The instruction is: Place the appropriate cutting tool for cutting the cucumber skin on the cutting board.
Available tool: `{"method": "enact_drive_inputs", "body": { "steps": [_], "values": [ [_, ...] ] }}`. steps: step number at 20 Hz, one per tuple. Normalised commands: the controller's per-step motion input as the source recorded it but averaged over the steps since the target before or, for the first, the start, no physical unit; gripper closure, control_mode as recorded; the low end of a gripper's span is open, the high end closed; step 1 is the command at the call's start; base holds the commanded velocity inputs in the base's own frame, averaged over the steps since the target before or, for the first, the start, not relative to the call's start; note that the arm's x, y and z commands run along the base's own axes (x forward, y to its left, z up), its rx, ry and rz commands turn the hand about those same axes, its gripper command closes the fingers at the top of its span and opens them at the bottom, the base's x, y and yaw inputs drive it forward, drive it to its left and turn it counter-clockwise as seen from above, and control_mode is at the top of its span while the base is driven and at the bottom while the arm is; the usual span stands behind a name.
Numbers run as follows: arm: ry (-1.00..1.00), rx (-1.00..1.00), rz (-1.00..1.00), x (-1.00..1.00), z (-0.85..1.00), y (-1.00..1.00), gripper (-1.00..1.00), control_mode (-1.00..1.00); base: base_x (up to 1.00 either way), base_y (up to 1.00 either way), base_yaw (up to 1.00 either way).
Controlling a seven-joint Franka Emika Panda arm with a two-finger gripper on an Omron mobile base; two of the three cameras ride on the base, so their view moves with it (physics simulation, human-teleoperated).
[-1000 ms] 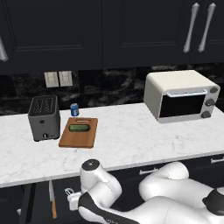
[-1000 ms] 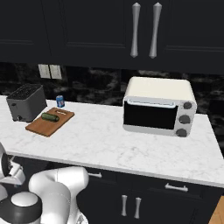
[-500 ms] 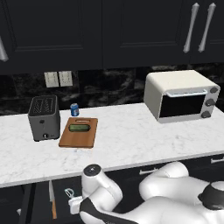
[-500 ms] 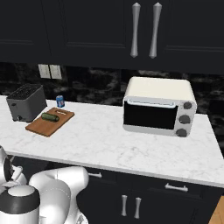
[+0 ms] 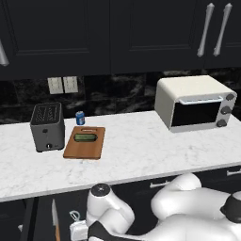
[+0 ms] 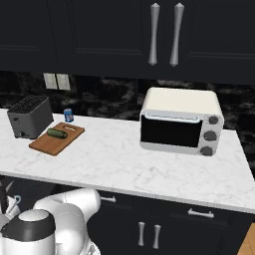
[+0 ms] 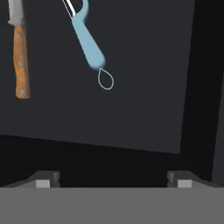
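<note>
Glossy white arm, dark joints

One brown wooden cutting board (image 5: 84,143), one dark green cucumber (image 5: 85,137), one light-blue peeler (image 7: 88,41), one wooden-handled knife (image 7: 20,57), one grey toaster (image 5: 47,126), one white toaster oven (image 5: 195,103), one blue can (image 5: 80,117).

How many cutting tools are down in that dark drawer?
2: the blue peeler in the middle and the wooden-handled knife beside it at the hand view's left. Others may be hidden outside the view.
</note>
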Motion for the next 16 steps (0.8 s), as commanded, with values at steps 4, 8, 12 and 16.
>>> {"method": "enact_drive_inputs", "body": {
  "steps": [4,8,12,16],
  "values": [
    [0.00,0.09,0.00,-0.97,-0.27,0.29,-1.00,-1.00,0.00,0.00,0.00],
    [0.00,0.01,0.00,-0.88,-0.50,0.32,-1.00,-1.00,0.00,0.00,0.00],
    [-0.09,0.00,0.00,0.06,-0.02,0.01,-1.00,-1.00,0.00,0.00,0.00],
    [-0.10,0.00,0.00,0.31,0.91,-0.02,-1.00,-1.00,0.00,0.00,0.00]
  ]
}}
